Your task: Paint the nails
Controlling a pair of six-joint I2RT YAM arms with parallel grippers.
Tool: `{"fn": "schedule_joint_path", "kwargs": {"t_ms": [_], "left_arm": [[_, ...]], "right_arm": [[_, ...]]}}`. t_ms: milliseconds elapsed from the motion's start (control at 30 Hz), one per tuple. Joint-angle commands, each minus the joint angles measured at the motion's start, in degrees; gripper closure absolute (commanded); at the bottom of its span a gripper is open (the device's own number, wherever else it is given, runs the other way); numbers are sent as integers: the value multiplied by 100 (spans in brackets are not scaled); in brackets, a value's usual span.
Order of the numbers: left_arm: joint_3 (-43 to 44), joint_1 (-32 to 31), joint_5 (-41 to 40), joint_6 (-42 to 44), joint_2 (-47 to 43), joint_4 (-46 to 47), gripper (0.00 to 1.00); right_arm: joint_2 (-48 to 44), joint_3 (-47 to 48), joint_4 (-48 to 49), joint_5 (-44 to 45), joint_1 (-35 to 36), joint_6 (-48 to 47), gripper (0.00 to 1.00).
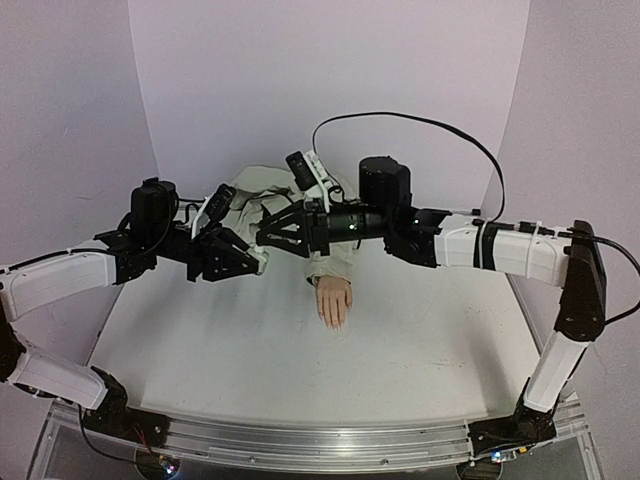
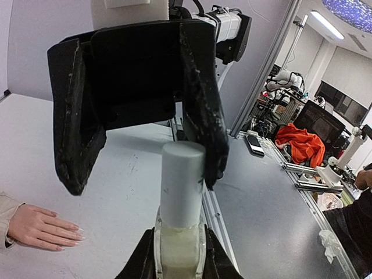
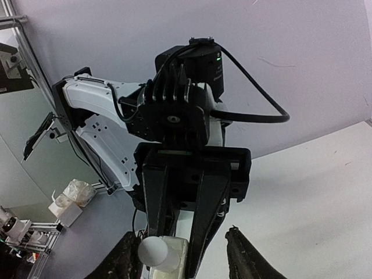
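The hand (image 1: 334, 300) lies mid-bench (image 1: 200, 350), nails (image 2: 78, 233) toward the near edge, sleeve (image 1: 265, 195) behind it. Up and to its left, the bottle (image 2: 180, 253) sits in the left tool (image 2: 179, 239), its cap (image 2: 182, 186) between the right tool's (image 2: 142, 181) fingers, against one.

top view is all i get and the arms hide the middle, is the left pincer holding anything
observer: Yes. The left wrist view shows the left pincer shut on a small white bottle, with its white cap on.
operator: right pincer got the cap
observer: Not gripped. The right pincer is open astride the cap. One of its fingers stands well clear, and the other is right beside it.
operator: any paint on the nails
observer: The left wrist view shows the nails pale, with no colour that I can make out.
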Motion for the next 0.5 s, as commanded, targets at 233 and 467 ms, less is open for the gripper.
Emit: {"fn": "schedule_joint_path", "kwargs": {"t_ms": [233,467], "left_arm": [[269,-22,195,-67,-30,319,100],[276,-22,129,-73,-31,319,100]], "right_arm": [[229,465,689,-643,74,192,77],[320,488,698,-706,147,171,79]]}}
